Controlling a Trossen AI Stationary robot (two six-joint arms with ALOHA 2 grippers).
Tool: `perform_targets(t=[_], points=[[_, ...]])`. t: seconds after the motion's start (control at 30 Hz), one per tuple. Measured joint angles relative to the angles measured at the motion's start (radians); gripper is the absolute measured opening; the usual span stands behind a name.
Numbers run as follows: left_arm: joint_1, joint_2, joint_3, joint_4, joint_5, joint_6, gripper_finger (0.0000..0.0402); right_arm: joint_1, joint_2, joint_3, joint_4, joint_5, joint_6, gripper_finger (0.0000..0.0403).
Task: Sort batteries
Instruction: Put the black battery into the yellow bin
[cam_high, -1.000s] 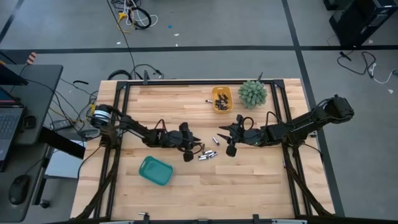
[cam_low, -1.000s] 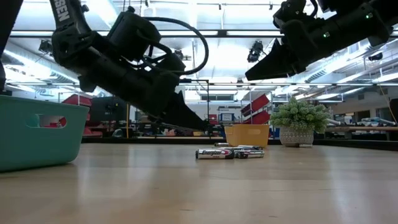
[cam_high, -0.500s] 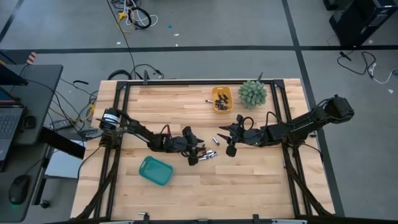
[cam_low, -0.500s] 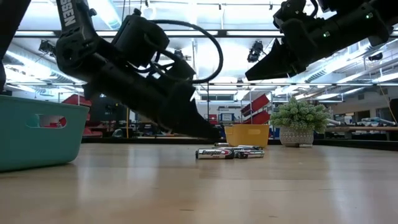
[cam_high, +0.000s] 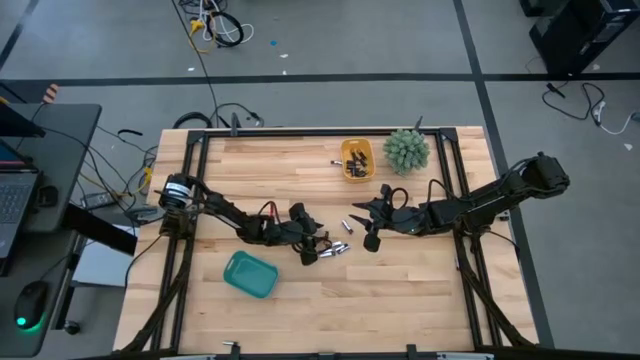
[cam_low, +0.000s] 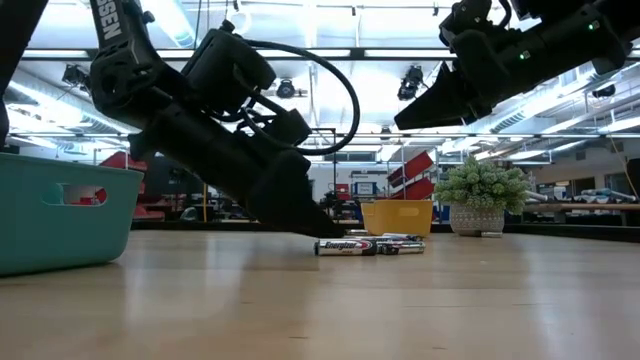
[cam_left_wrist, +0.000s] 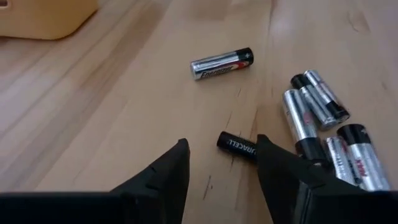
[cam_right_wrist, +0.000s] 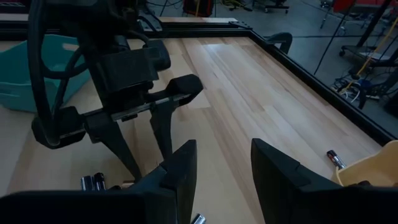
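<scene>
Left hand (cam_left_wrist: 221, 165) we see spread open, empty, low over a black Duracell battery (cam_left_wrist: 237, 146) beside the silver batteries (cam_left_wrist: 323, 134); right hand (cam_high: 366, 222) hangs open nearby.

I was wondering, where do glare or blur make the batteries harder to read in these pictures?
Left wrist view: silver batteries catch soft glare, labels partly legible; the left gripper's fingers are blurred. Low view: bright ceiling lights put the left arm in silhouette. High view: batteries too small to read.
</scene>
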Motion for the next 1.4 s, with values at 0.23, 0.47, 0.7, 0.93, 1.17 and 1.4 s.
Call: perform_targets(t=[0.23, 0.47, 0.7, 0.93, 1.17, 1.4], points=[[0.002, -0.015, -0.003, -0.042, -0.001, 0.053, 0.0178, 0.0, 0.0, 0.0, 0.0, 0.0, 0.002, 0.0137], [0.003, -0.044, -0.006, -0.024, 0.057, 0.184, 0.0178, 0.0, 0.0, 0.0, 0.0, 0.0, 0.001, 0.0137], [0.003, -0.043, -0.005, 0.067, 0.199, 0.37, 0.0178, 0.0, 0.0, 0.0, 0.0, 0.0, 0.008, 0.0137], [0.005, -0.042, -0.005, 0.022, 0.121, 0.369, 0.0178, -0.003, 0.024, 0.001, -0.012, -0.006, 0.018, 0.0136], [0.004, -0.042, -0.005, 0.002, 0.094, 0.352, 0.0178, -0.016, 0.102, 0.162, -0.333, -0.167, 0.055, 0.0128], [0.005, -0.042, -0.004, -0.014, 0.087, 0.349, 0.0178, 0.008, 0.205, 0.254, -0.5, -0.33, 0.081, 0.0128]])
